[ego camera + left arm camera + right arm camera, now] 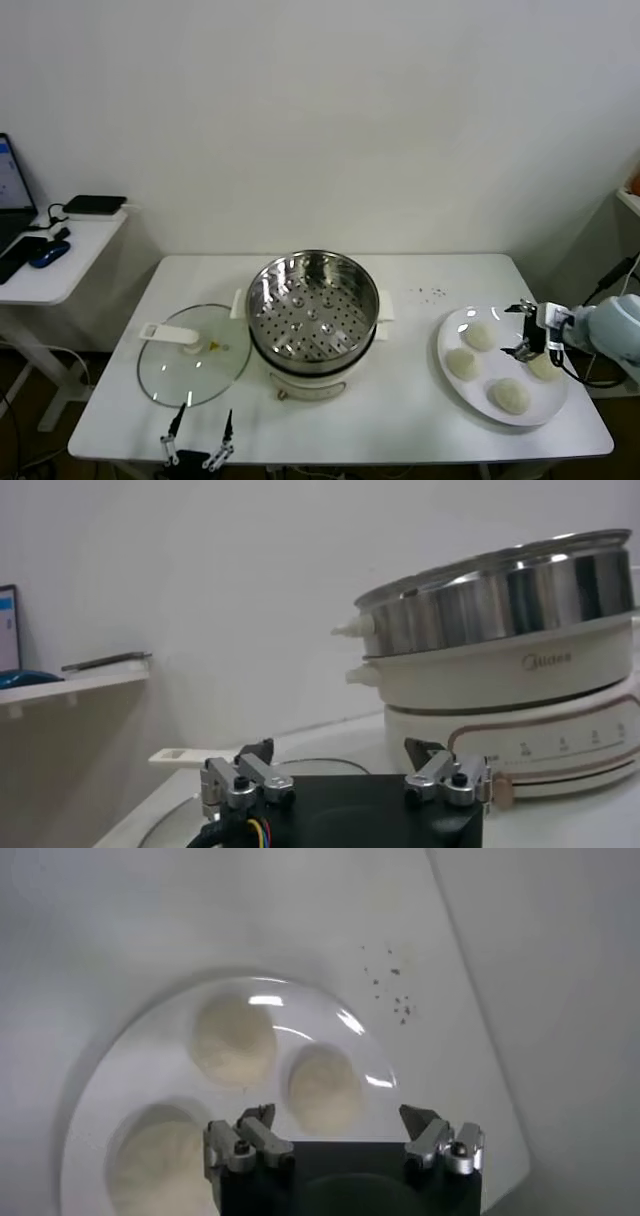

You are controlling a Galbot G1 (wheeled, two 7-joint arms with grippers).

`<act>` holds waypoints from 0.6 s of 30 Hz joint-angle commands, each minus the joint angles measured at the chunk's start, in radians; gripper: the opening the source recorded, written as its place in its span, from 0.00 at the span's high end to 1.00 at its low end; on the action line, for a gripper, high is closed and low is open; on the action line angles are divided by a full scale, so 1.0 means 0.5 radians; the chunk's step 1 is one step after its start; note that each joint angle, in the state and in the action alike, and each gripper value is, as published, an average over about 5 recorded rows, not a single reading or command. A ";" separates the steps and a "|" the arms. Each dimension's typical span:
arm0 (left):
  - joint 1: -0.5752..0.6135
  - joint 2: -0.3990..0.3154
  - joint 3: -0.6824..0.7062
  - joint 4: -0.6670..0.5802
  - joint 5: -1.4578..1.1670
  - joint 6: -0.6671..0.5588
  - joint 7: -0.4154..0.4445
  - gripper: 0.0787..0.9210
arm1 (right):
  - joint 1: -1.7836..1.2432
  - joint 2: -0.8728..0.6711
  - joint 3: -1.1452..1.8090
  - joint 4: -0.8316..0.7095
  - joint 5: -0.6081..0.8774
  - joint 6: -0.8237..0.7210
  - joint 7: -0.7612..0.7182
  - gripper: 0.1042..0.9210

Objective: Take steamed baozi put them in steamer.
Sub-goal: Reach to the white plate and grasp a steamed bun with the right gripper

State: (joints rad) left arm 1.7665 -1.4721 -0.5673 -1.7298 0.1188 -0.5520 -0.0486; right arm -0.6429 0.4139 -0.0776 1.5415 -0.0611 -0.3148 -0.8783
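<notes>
Sitting on a flat white round plate (455,330) at the right end of the white table (400,420), the four small cream-white domed baozi (479,335) are all still unpicked, well apart from the shiny stainless-steel steamer (312,305) with its perforated floor, which stands at the table's middle on a white cooker base. The right end effector (524,328) hovers above the plate's far right side with its fingers spread wide, empty. To grasp well, I judge it should centre on one bun, come straight down and close gently, since soft dough may dent or stick. A round glass lid (192,353) lies left of the steamer. The left end effector (200,435) waits at the near edge, fingers apart.
</notes>
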 commanded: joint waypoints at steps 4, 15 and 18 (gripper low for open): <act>0.046 -0.044 -0.003 0.004 0.075 -0.012 0.003 0.12 | 1.380 0.170 -1.530 -0.690 -0.101 0.366 -0.418 0.12; 0.055 -0.081 -0.039 0.069 0.153 -0.061 0.001 0.12 | 1.441 0.550 -1.612 -1.130 -0.147 0.564 -0.417 0.12; 0.053 -0.082 -0.047 0.084 0.160 -0.069 0.002 0.12 | 1.430 0.644 -1.579 -1.228 -0.163 0.604 -0.399 0.12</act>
State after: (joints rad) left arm 1.7904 -1.5068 -0.5832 -1.7031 0.1772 -0.5780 -0.0479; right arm -0.0608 0.6087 -0.7312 1.1133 -0.1199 -0.0911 -1.0468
